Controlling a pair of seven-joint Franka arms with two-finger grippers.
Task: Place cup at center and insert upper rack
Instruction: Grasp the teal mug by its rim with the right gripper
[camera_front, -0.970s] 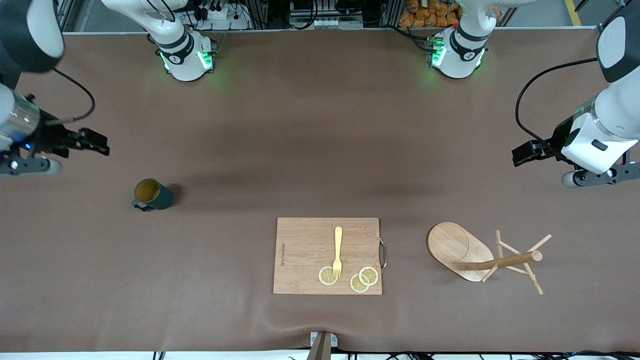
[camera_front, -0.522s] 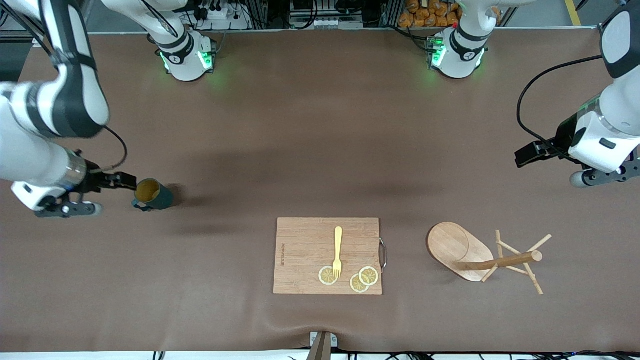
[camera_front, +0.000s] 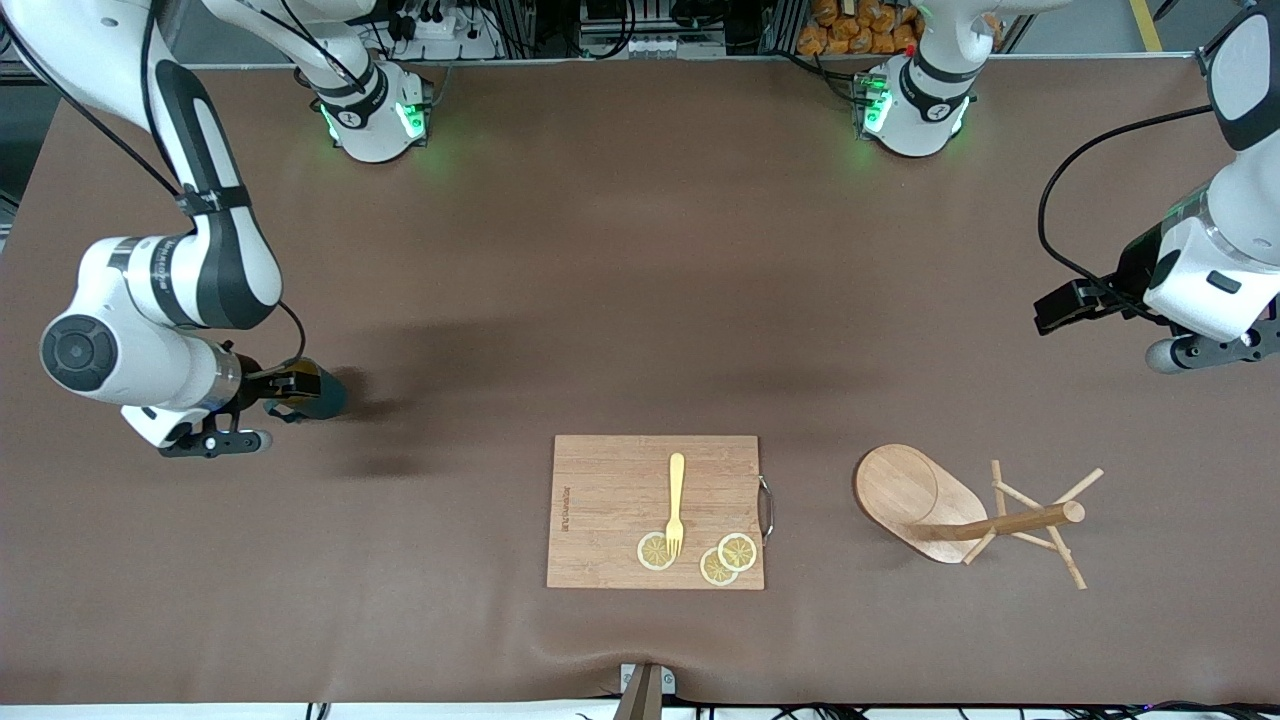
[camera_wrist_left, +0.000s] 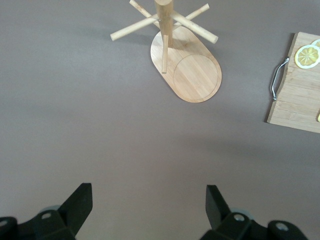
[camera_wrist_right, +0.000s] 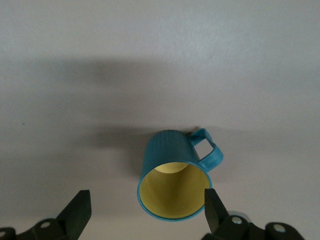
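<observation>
Right gripper (camera_wrist_right: 145, 212) wide open at the cup (camera_wrist_right: 172, 175); nothing held.

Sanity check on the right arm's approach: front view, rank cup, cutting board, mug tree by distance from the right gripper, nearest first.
Right gripper, open, is at the cup.
1. cup: right at the fingertips, toward the right arm's end of the table.
2. cutting board: mid-table, nearer the front camera than the cup.
3. mug tree: standing upright toward the left arm's end.
</observation>
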